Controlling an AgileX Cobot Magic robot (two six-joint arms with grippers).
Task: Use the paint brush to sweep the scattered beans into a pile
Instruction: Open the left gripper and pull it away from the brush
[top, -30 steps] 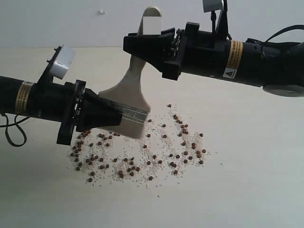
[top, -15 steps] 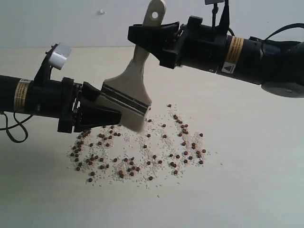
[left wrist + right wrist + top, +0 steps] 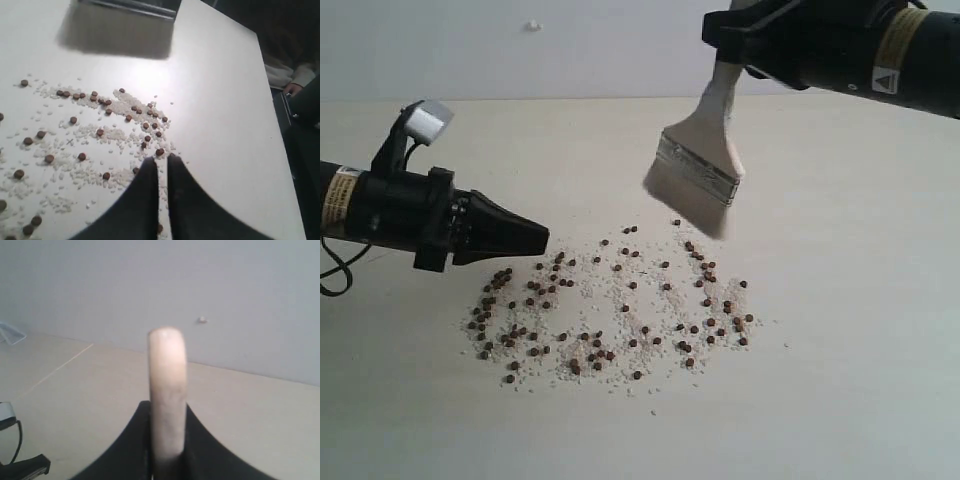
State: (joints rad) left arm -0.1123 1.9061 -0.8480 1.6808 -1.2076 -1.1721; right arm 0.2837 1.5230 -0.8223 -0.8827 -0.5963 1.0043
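The paint brush (image 3: 698,172) hangs above the table, its pale bristles pointing down over the far right edge of the beans (image 3: 610,310). My right gripper (image 3: 735,40) is shut on its wooden handle (image 3: 167,385), which stands up between the jaws. The dark reddish-brown beans lie spread in a wide patch with whitish grit, not gathered in one heap. My left gripper (image 3: 538,238) is shut and empty, raised at the patch's left rear edge. In the left wrist view its tips (image 3: 160,164) are well above the beans (image 3: 100,132), and the brush bristles (image 3: 117,35) show beyond.
The pale table (image 3: 840,380) extends bare round the patch on all sides. A wall (image 3: 470,50) rises behind the table's far edge. A person's hand and dark floor show past the table edge (image 3: 280,150) in the left wrist view.
The left gripper has let go of the brush's ferrule end, shut, and drawn back to the left. The right gripper has carried the brush up and to the right.
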